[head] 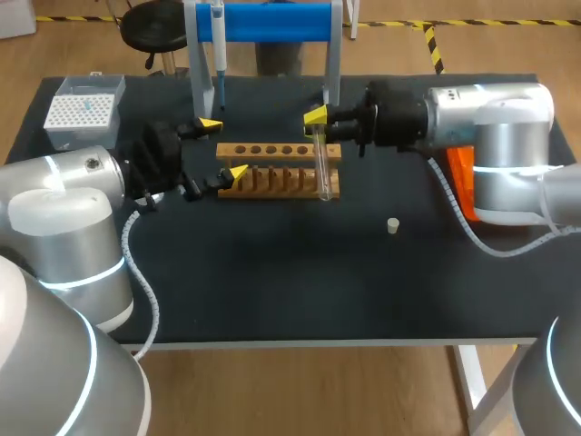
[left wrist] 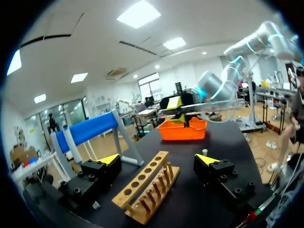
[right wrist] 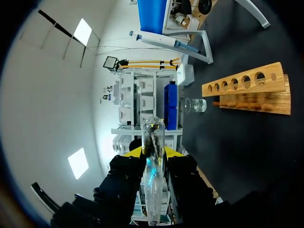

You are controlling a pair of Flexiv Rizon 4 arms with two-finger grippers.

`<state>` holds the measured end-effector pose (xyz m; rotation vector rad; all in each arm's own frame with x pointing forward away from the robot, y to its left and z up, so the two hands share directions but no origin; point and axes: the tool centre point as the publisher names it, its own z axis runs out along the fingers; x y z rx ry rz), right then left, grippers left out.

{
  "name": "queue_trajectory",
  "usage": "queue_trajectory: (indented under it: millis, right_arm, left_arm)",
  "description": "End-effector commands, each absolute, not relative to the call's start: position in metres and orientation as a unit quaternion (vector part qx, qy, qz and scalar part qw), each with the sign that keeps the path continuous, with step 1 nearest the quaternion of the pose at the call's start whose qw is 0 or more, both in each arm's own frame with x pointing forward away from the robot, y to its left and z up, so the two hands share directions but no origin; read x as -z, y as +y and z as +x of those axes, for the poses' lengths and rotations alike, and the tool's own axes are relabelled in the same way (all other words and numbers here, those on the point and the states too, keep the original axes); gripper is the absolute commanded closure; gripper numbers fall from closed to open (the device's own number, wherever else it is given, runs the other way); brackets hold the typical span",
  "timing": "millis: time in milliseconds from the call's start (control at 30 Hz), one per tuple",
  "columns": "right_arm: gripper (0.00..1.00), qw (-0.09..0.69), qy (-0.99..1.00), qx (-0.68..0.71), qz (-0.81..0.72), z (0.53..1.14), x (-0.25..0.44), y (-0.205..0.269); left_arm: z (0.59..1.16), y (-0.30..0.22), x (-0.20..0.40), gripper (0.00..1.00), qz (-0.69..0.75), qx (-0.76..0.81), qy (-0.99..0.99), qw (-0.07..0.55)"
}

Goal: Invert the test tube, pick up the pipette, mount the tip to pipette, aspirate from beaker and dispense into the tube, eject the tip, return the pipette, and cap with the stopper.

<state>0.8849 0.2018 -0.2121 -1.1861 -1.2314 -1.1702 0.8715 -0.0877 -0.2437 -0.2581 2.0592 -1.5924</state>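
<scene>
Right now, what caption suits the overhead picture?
Right gripper holds a test tube at the wooden rack; left gripper open around its other end.

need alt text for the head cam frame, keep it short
Seen from above, the right gripper holds a clear test tube over the right end of a wooden rack on a dark table, while the open left gripper brackets the rack's left end. A pipette hangs on a blue stand behind; a small stopper lies nearer the front.

No readable text, labels or numbers anywhere. Nothing legible on the rack [head: 280, 169], pipette [head: 219, 45], tip box [head: 83, 111] or test tube [head: 321, 163].
</scene>
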Motion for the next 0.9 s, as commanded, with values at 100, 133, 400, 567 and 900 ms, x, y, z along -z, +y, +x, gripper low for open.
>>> queue_trajectory:
  millis: [100, 133, 400, 567, 900]
  right_arm:
    - [1.00, 0.509, -0.512, 0.485, -0.493, 0.885, 0.211, 0.201]
    - [1.00, 0.509, -0.512, 0.485, -0.493, 0.885, 0.211, 0.201]
    - [1.00, 0.509, -0.512, 0.485, -0.493, 0.885, 0.211, 0.201]
    - [1.00, 0.509, -0.512, 0.485, -0.493, 0.885, 0.211, 0.201]
    - [1.00, 0.509, -0.512, 0.485, -0.493, 0.885, 0.211, 0.201]
  left_arm:
    - [0.869, -0.087, 0.247, 0.00, 0.095, 0.535, 0.777, 0.319]
    - [0.869, -0.087, 0.247, 0.00, 0.095, 0.535, 0.777, 0.319]
    - [0.869, -0.087, 0.247, 0.00, 0.095, 0.535, 0.777, 0.319]
    - [0.866, -0.089, 0.247, 0.00, 0.184, 0.571, 0.685, 0.413]
    - [0.863, -0.101, 0.240, 0.00, 0.336, 0.514, 0.623, 0.484]
